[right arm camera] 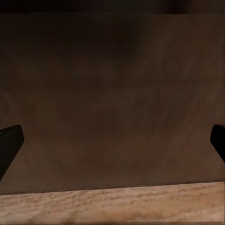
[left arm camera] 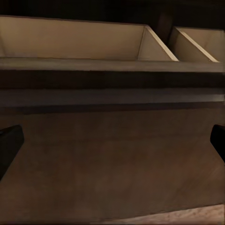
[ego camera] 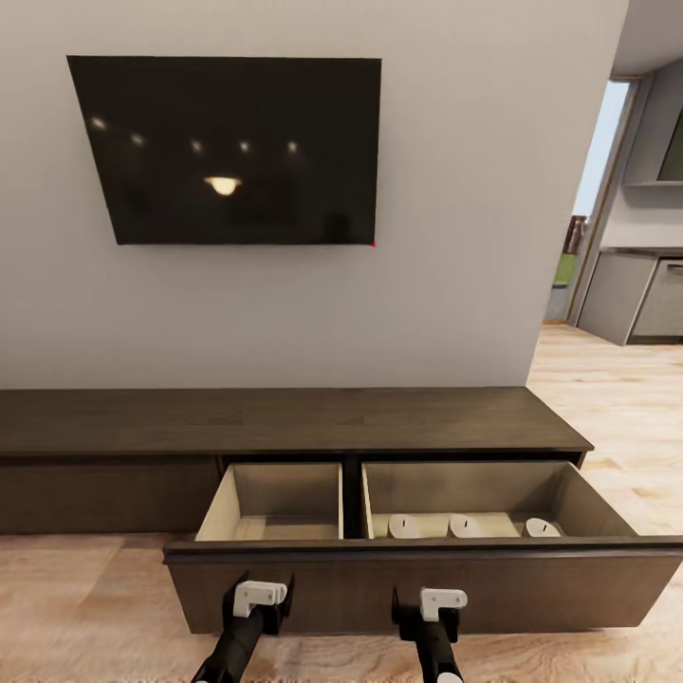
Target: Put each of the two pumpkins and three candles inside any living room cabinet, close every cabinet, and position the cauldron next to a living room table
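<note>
We face the cabinet, a long low dark-brown unit whose long axis runs left to right across the middle of the head view, under a dark wall screen in the upper left. Its wide drawer stands pulled out toward us in the lower half of the frame, front panel facing us, split by a divider into two pale compartments. In the right compartment the three candles sit upright in a row along that same left-to-right line, near the front wall, wicks up; the left compartment looks bare as far as we can see, and no pumpkins are visible in it. We judge the drawer stays open because loading is unfinished or closing comes next. Our left gripper and right gripper hang at the bottom of the frame, just before the drawer front, both pointing at it, a stance that would suit a two-armed push. In the wrist views each pair of fingers shows at opposite edges, spread wide with nothing between them but the brown panel.
</note>
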`<state>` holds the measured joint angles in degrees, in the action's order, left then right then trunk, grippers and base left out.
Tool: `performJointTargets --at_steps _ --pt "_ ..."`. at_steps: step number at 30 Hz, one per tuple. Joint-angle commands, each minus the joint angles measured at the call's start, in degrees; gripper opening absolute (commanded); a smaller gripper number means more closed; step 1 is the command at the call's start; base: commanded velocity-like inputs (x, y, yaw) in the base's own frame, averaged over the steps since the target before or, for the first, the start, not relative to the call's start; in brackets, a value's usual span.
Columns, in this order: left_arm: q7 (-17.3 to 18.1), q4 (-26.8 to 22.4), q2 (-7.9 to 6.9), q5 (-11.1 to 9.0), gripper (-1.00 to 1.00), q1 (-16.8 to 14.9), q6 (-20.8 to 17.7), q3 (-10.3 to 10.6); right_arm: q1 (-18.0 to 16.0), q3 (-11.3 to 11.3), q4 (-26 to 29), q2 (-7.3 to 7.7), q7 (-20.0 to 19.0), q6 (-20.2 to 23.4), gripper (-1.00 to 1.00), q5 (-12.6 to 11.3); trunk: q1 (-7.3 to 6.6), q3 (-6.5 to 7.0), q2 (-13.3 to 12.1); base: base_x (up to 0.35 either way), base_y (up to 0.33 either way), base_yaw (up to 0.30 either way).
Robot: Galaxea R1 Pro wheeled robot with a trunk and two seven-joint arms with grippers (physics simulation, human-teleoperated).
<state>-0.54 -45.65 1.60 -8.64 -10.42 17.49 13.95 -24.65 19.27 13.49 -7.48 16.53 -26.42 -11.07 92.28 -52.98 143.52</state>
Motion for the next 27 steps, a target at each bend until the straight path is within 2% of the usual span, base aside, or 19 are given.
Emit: performJointTargets --at_steps 1,9,16,27 --pt "0.0 0.0 -0.03 -0.6 1.0 0.0 0.2 0.2 0.0 0.5 0.0 0.01 0.3 -0.2 1.0 -0.5 0.01 -0.28 0.0 0.0 0.0 0.0" --pt "0.0 0.1 -0.02 -0.6 1.0 0.0 0.2 0.2 0.0 0.5 -0.1 0.0 0.3 -0.2 1.0 -0.5 0.04 -0.51 0.1 0.0 0.0 0.0" --pt "0.0 0.1 -0.01 -0.7 1.0 0.0 0.1 0.2 0.0 0.5 -0.1 -0.01 0.3 -0.2 1.0 -0.5 0.22 -2.06 0.1 0.0 0.0 0.0" --pt "0.2 0.5 -0.02 -0.7 1.0 0.0 0.1 0.0 0.0 0.6 0.7 -0.05 0.3 -0.4 1.0 -0.5 0.22 -2.06 0.1 0.0 0.0 0.0"
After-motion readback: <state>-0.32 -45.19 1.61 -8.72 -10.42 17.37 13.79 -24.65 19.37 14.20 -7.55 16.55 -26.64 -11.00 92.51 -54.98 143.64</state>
